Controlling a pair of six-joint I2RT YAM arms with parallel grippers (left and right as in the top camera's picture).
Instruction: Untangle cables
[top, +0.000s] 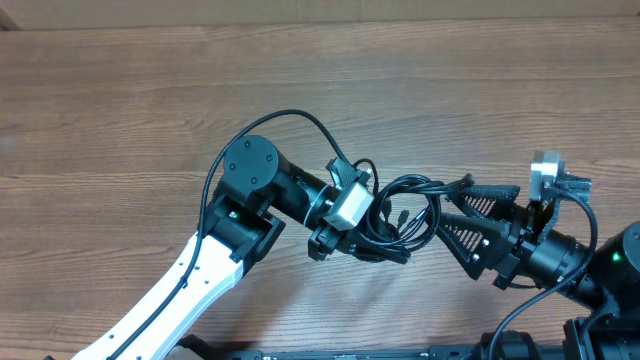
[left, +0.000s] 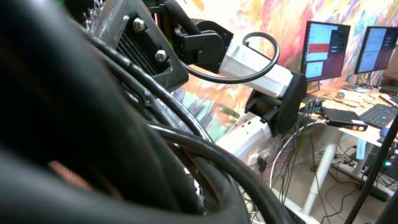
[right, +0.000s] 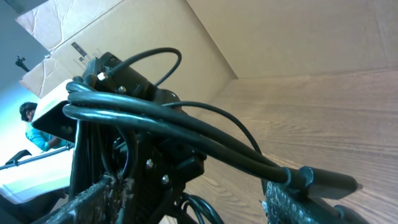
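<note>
The cables (top: 412, 208) are a bundle of thin black loops at the table's middle, between my two grippers. My left gripper (top: 383, 242) comes in from the lower left and is shut on the bundle's lower left side. In the left wrist view the cables (left: 205, 155) fill the left and lower part of the frame, blurred. My right gripper (top: 450, 208) is open, its fingers spread wide round the bundle's right end. In the right wrist view several cords (right: 186, 124) run from the left gripper (right: 143, 162) across to the right finger, where a plug (right: 311, 178) rests on it.
The wooden table (top: 150, 90) stretches to the left and far side. A cardboard wall (right: 280, 37) stands behind the table. The left arm's own thicker cable (top: 290, 118) arcs above its wrist. The right arm's base (top: 610, 270) sits at the lower right.
</note>
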